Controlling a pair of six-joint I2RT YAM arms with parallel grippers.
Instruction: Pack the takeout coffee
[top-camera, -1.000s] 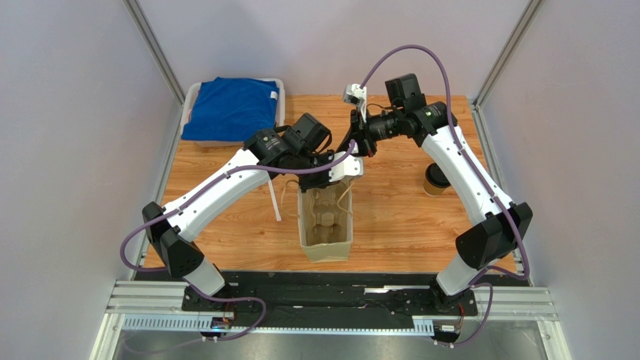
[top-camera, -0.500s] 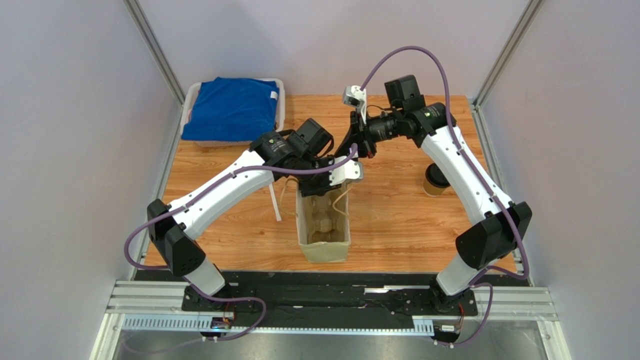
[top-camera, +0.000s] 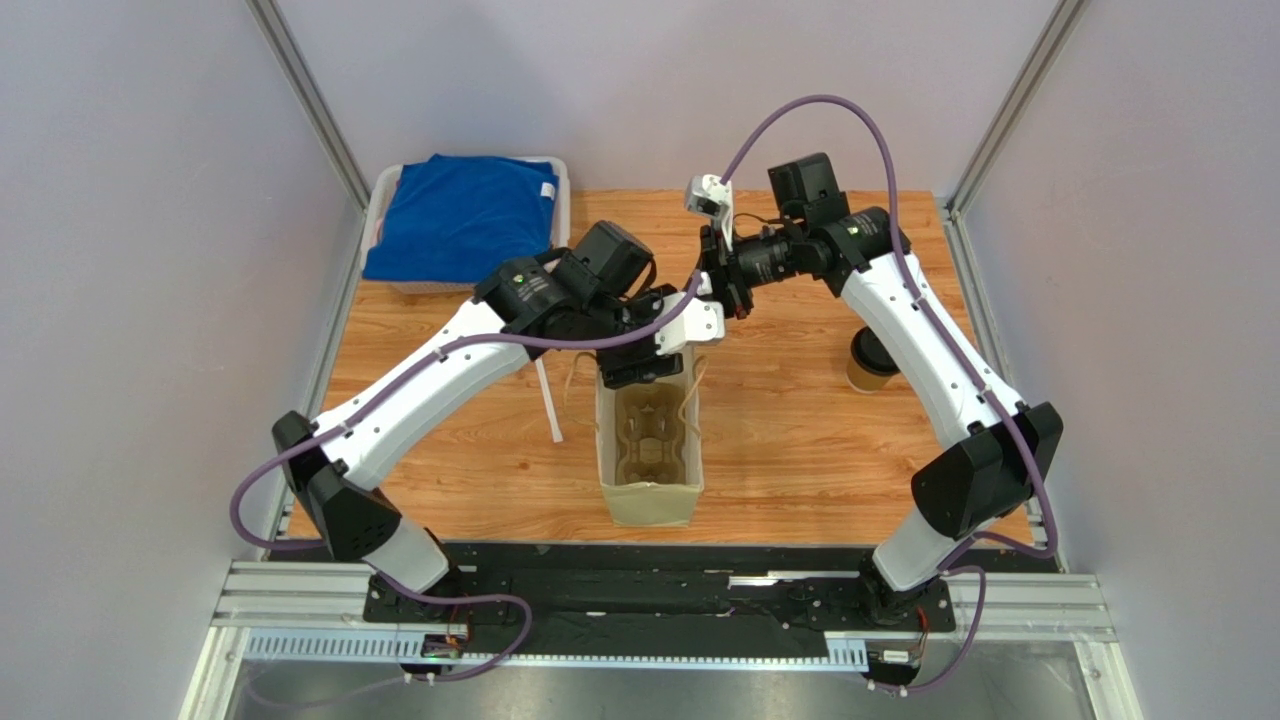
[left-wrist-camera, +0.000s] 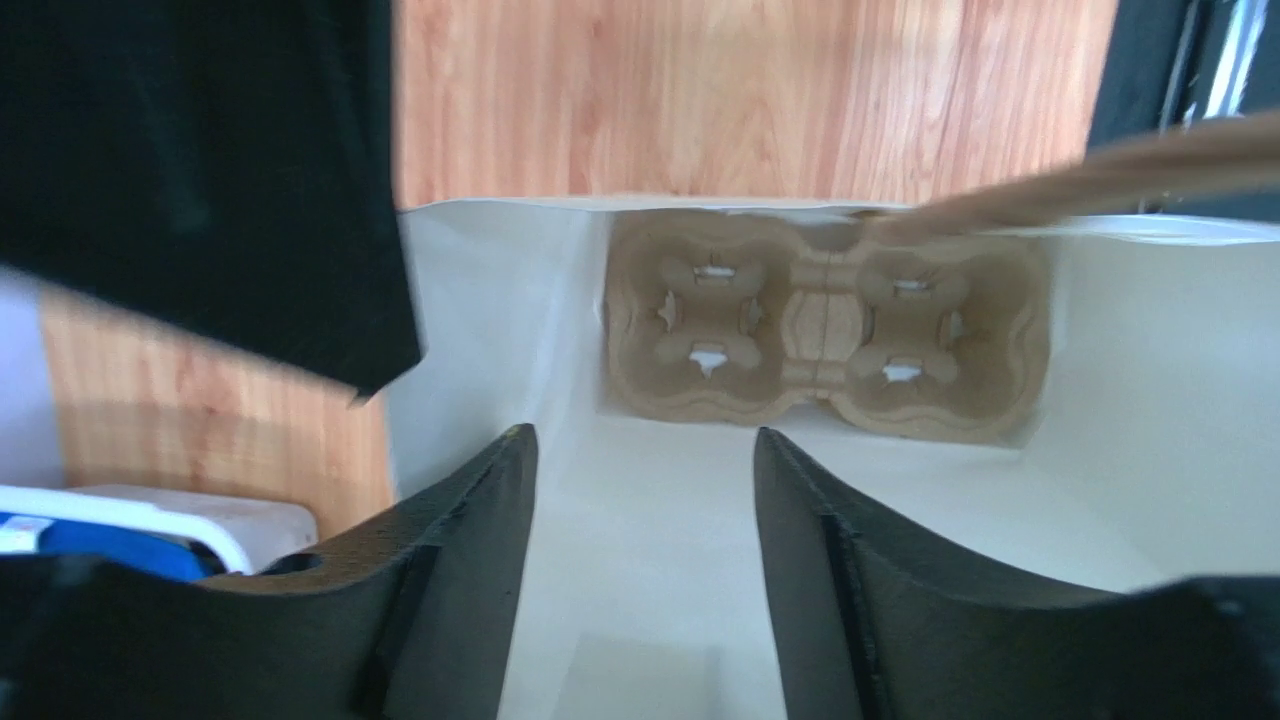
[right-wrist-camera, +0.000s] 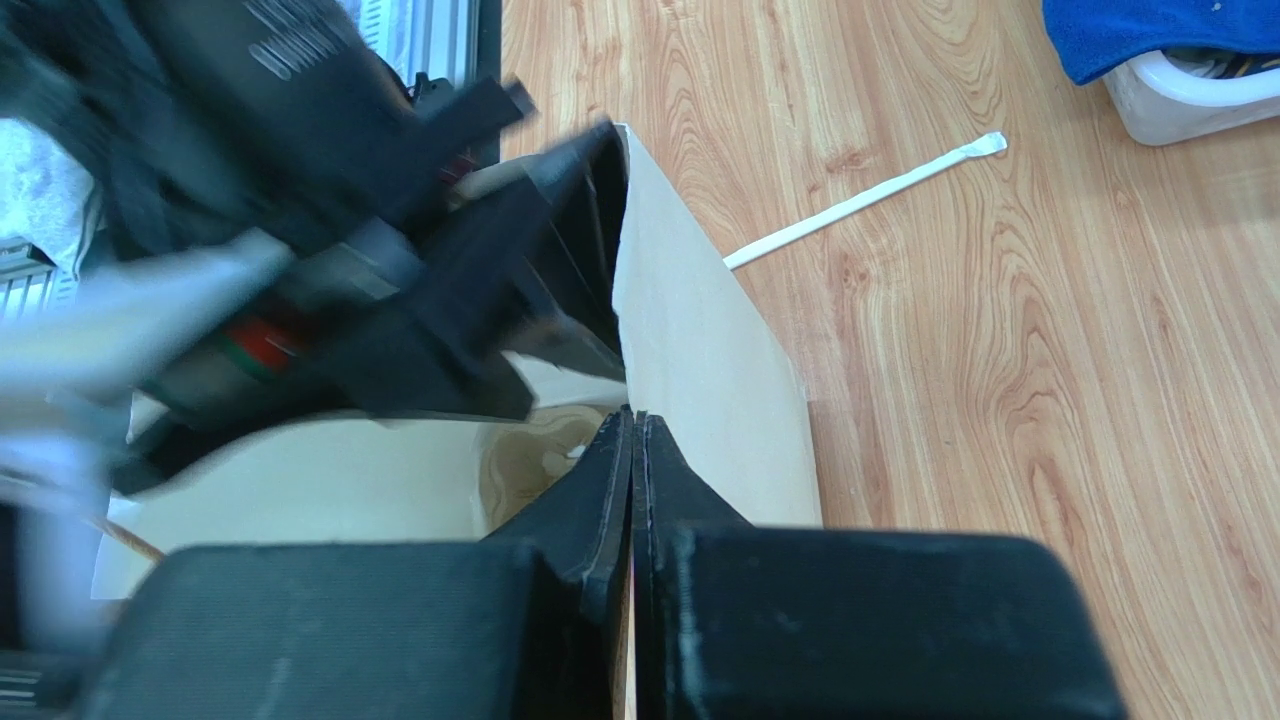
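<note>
Top external view: we note the bag (top-camera: 651, 477) standing upright with its mouth open, mid-table (top-camera: 781, 450), just in front of the arms' bases. The tray (top-camera: 649, 435) lies flat on the bag's floor. The coffee (top-camera: 867, 362) stands upright on the table to the right of the bag, well apart from it, lid on, partly hidden behind the right arm; it is outside the bag and nothing touches it. A straw (top-camera: 549, 399) lies on the wood just left of the bag. At the far left corner a blue cloth (top-camera: 463, 215) sits in a white bin (top-camera: 383, 198). Left wrist view: the left gripper (left-wrist-camera: 643, 450) hangs over the bag's mouth, fingers (left-wrist-camera: 478, 510) spread apart with nothing between them, and we look down past them onto the tray. One brown handle (left-wrist-camera: 1082, 177) crosses the upper right of that view. Right wrist view: the right gripper (right-wrist-camera: 631, 432) has its fingers pressed together, pinching the bag's rim at a fold in the wall; the left arm shows blurred over the bag beyond it.
</note>
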